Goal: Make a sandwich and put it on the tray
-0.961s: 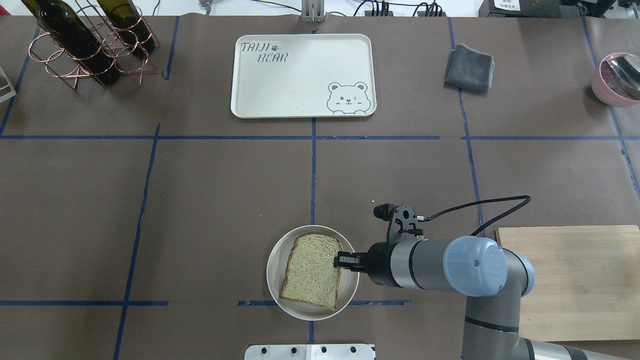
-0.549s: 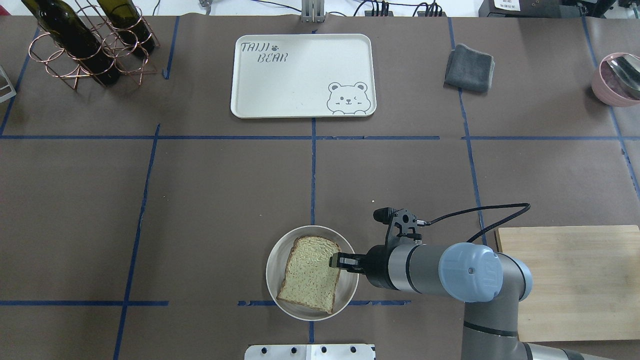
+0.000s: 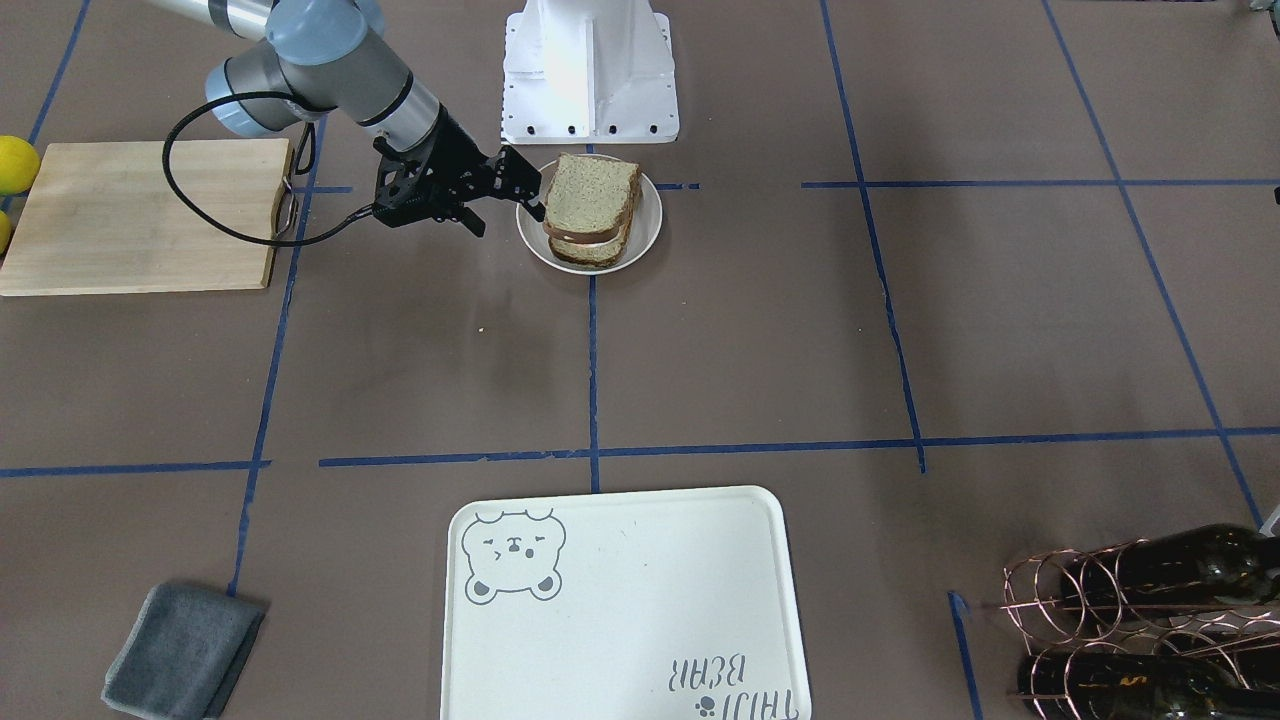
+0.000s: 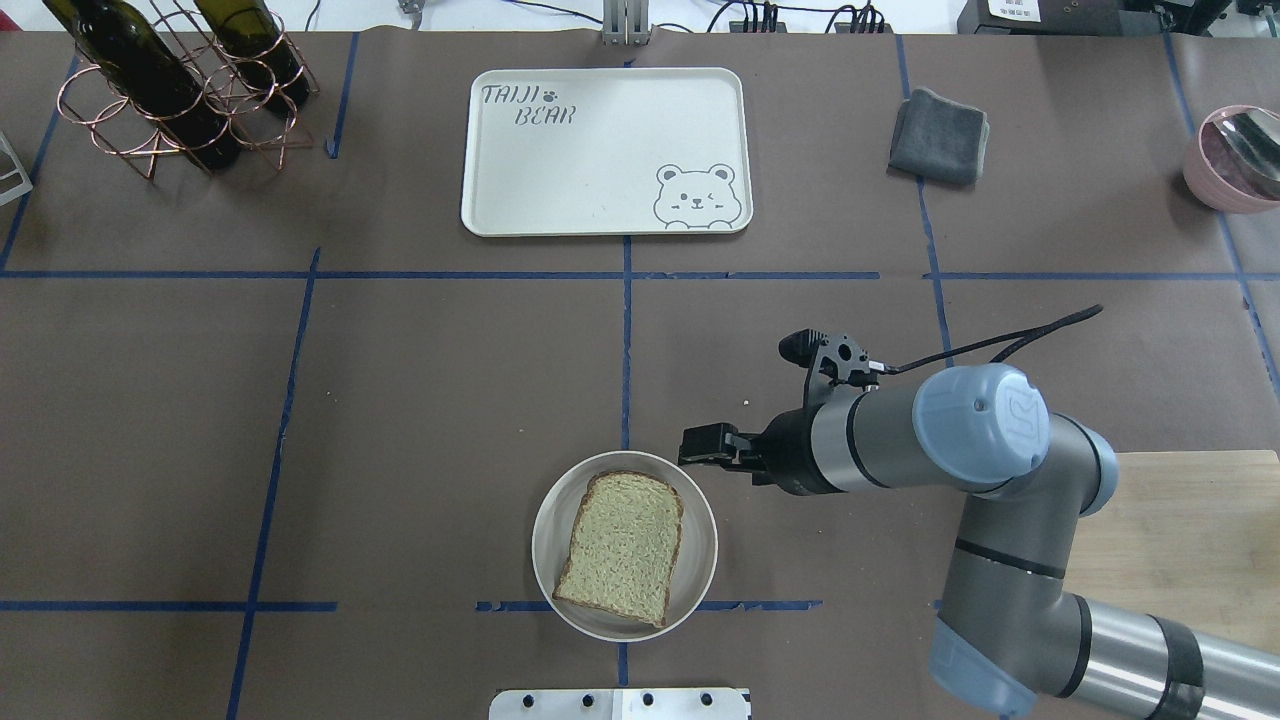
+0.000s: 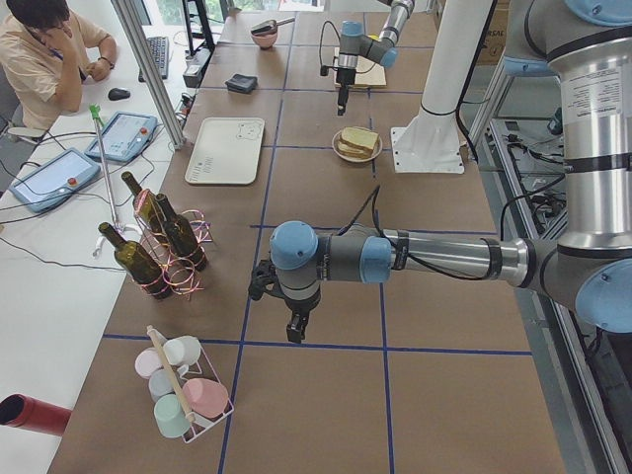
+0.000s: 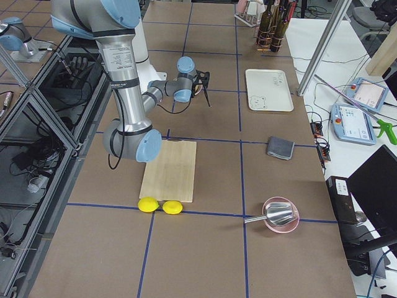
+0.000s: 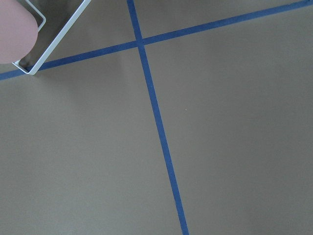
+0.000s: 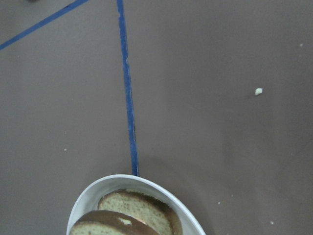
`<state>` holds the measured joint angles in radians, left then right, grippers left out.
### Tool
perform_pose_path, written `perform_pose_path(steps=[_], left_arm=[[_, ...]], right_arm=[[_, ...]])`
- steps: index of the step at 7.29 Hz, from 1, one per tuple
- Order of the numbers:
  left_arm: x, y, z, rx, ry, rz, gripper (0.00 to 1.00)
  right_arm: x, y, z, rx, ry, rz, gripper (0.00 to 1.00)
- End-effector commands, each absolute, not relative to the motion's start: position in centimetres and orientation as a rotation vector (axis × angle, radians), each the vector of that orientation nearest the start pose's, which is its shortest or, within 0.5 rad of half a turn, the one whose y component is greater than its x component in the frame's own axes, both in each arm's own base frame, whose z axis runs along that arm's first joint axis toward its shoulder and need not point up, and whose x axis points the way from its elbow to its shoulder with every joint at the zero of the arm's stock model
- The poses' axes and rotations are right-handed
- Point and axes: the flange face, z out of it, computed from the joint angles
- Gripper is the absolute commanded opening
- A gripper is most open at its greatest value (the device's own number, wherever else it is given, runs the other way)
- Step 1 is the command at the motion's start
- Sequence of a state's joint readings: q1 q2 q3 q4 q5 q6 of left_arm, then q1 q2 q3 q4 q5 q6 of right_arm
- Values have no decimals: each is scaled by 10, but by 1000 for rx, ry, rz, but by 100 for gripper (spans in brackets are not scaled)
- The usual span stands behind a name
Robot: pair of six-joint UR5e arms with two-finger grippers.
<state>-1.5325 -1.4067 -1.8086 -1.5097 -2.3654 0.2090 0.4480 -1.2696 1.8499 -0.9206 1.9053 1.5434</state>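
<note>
The sandwich (image 4: 622, 545), two brown-crusted slices with white egg between, lies in the small white bowl (image 4: 548, 515) at the table's near middle. It also shows in the front view (image 3: 590, 205) and the right wrist view (image 8: 127, 218). My right gripper (image 4: 692, 445) is open and empty, raised just beyond the bowl's far right rim, and it touches nothing. The white bear tray (image 4: 605, 150) lies bare at the far middle. My left gripper (image 5: 296, 331) shows only in the exterior left view, over bare table, and it is empty, but I cannot tell whether it is open or closed.
A wooden cutting board (image 4: 1180, 560) lies right of the bowl, under my right arm. A grey cloth (image 4: 938, 135) and a pink bowl with a spoon (image 4: 1235, 160) sit far right. A bottle rack (image 4: 180, 90) stands far left. Two lemons (image 6: 158, 205) lie by the board.
My right gripper has come off the top bread slice and moved up and away from the bowl, toward the far right. The slice stays in the bowl.
</note>
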Motion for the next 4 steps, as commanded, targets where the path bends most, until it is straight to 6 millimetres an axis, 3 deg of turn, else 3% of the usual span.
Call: perform_pose_path(steps=[1, 3, 4], left_arm=[[-45, -426, 614, 97, 791, 250, 100], [-43, -445, 595, 133, 792, 261, 100], [-42, -470, 579, 184, 786, 282, 100]], right_arm=[[-431, -396, 307, 9, -1133, 71, 100], [-360, -454, 334, 35, -1046, -21, 100], [-320, -472, 367, 55, -993, -86, 100]])
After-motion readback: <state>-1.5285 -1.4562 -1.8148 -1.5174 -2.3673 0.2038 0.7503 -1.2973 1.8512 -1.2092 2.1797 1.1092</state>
